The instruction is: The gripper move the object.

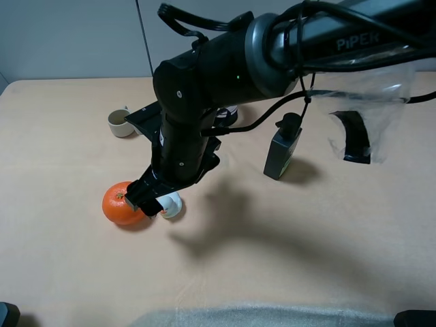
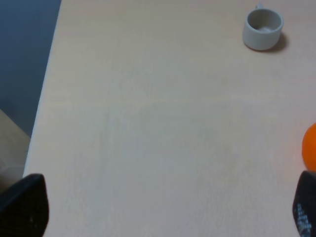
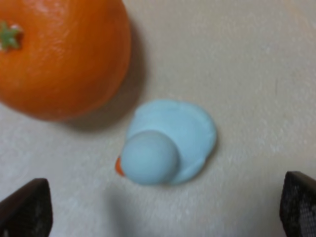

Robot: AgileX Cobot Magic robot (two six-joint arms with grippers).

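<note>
Right end effector [image 3: 162, 205], released, straddles the white duck [image 3: 168, 143] (orange [image 3: 59, 54] just beside) — open table [image 1: 306, 231] opposite.

Exterior high: right pincer [image 1: 151, 204] covers part of the duck toy [image 1: 172, 206]; a good part of the white body shows, beak visible. One fingertip overlaps the orange [image 1: 120, 204]. Dark shapes [image 1: 415, 317] in both lower corners are cut off, not identifiable. Right wrist: picture soft throughout; orange [image 3: 59, 54] cropped by two edges; fingertips [image 3: 24, 210] show only as corner pieces. Left wrist: orange [image 2: 310, 153] is a cropped sliver at one edge; left pincer [image 2: 163, 207] fingertips [image 2: 22, 205] cropped at the corners; cup [image 2: 263, 28] too small for detail.
</note>
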